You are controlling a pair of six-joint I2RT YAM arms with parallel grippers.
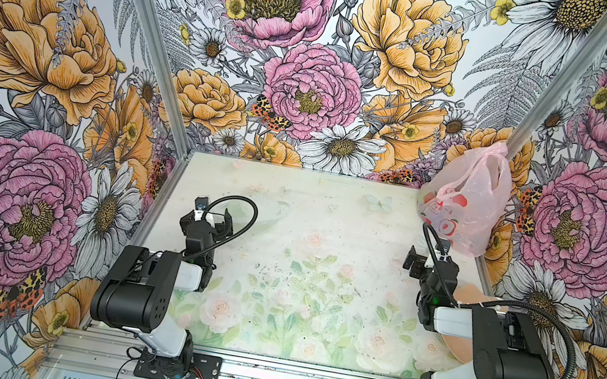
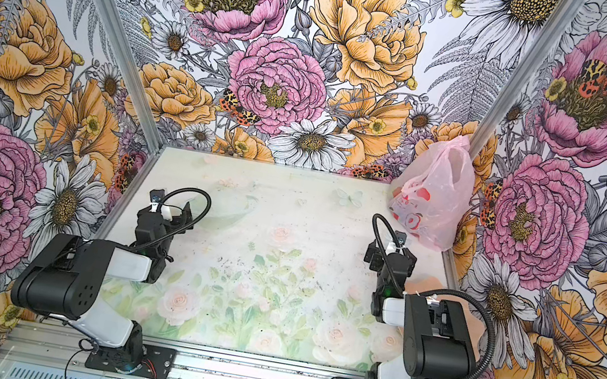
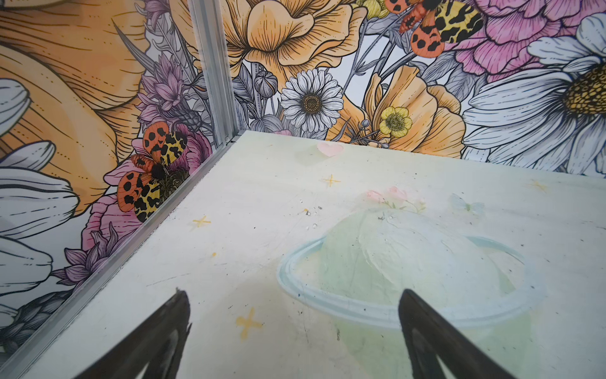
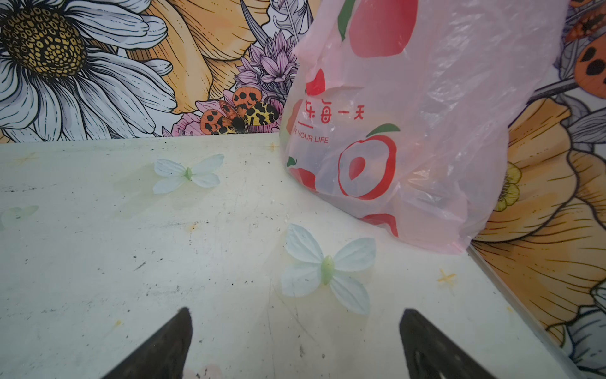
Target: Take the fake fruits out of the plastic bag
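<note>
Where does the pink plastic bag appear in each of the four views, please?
In a top view: plastic bag in the table's far right corner.
In a top view: plastic bag in that same corner.
Left wrist: not in it.
Right wrist: plastic bag close ahead, large in frame.
Landmark: orange moth print beside the bag.

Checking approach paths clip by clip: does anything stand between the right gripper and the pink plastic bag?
Nothing visible does. The right gripper is open and faces the plastic bag, which stands in the far right corner of the table. Only bare surface with flat printed butterflies lies between them.
</note>
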